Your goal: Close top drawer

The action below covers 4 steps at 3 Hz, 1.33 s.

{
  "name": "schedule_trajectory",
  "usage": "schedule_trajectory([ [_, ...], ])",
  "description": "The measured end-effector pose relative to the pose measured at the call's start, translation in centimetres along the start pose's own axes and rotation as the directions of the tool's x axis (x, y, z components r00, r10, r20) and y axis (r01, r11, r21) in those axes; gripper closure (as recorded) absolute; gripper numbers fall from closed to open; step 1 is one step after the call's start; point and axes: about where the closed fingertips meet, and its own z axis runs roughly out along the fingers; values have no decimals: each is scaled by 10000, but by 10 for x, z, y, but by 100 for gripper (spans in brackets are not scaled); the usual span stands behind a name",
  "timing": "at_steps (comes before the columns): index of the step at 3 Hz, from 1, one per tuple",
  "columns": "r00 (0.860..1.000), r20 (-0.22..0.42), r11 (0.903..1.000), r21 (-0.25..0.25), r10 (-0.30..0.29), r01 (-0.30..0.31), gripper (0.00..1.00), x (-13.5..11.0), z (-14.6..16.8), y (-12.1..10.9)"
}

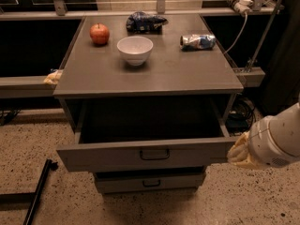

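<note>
The top drawer (150, 153) of the grey cabinet stands pulled out, its dark inside showing, with a small black pull handle (154, 154) at the centre of its flat front. My gripper (240, 154) comes in from the lower right on a white arm and sits right at the drawer front's right end, about level with it. The gripper's tip is a pale yellowish shape close against the drawer corner.
On the cabinet top (187, 76) are a red apple (99, 33), a white bowl (135, 49), a dark chip bag (144, 21) and a crushed can (198, 41). A lower drawer (150, 182) sits below. A black bar (38, 191) lies on the floor at left. Cables (239, 114) hang at right.
</note>
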Motion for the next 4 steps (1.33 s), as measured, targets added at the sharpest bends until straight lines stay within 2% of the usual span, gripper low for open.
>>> schedule_trajectory([
  [1, 9998, -177, 9997, 210, -135, 139, 100, 10, 9, 2],
  [2, 9982, -341, 9960, 721, -504, 527, 100, 47, 53, 1],
  [3, 9970, 479, 9950, 817, -616, 575, 100, 72, 116, -7],
  [4, 9969, 472, 9949, 826, -623, 583, 100, 72, 116, -7],
])
